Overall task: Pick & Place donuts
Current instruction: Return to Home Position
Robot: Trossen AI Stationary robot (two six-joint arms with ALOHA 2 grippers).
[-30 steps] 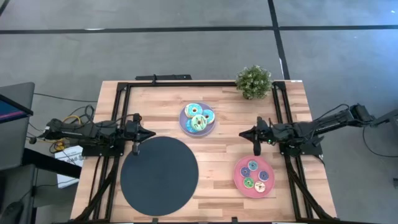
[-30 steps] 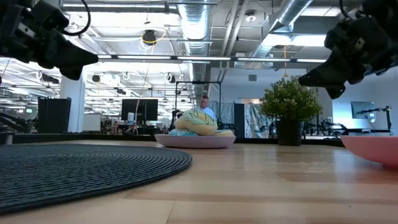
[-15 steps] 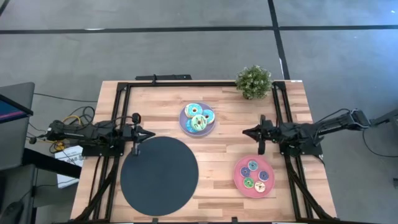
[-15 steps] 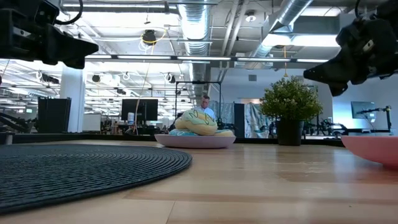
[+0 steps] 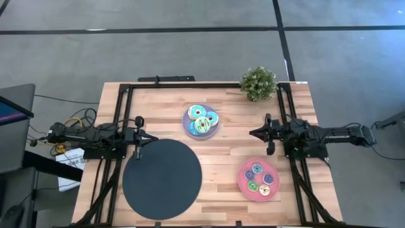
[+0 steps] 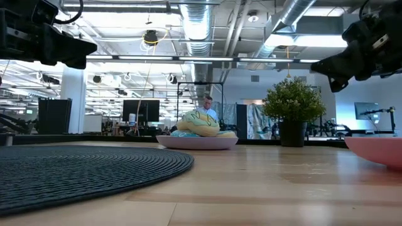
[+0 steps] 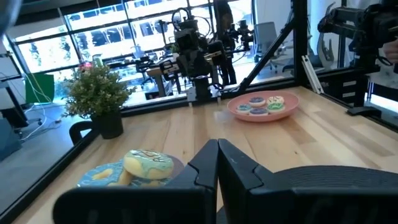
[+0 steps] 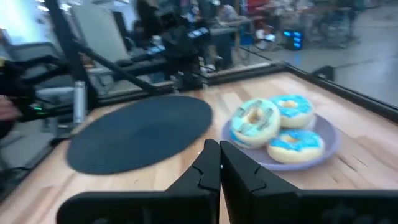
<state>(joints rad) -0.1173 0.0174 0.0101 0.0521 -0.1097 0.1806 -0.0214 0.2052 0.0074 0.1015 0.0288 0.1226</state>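
Four large donuts (image 5: 202, 120), iced blue and cream, are stacked on a lavender plate (image 5: 190, 130) near the table's far middle; they also show as donuts (image 8: 270, 127) and donuts (image 7: 146, 165) in the wrist views. Several small donuts (image 5: 259, 177) lie on a pink plate (image 5: 243, 183) at the near right. A big black round mat (image 5: 162, 178) lies at the near left. My left gripper (image 5: 155, 137) hovers shut above the mat's far edge. My right gripper (image 5: 250, 133) hovers shut above bare wood, between the two plates.
A small potted plant (image 5: 258, 83) stands at the far right corner. Black frame rails (image 5: 281, 107) run along the table's left, right and far sides. Bare wood lies between the lavender plate and the right arm. A person shows far off in the room.
My right gripper has drawn back a little toward the table's right edge and risen slightly. My left gripper has stayed about where it was. Both stayed shut. The donuts and plates have not moved.
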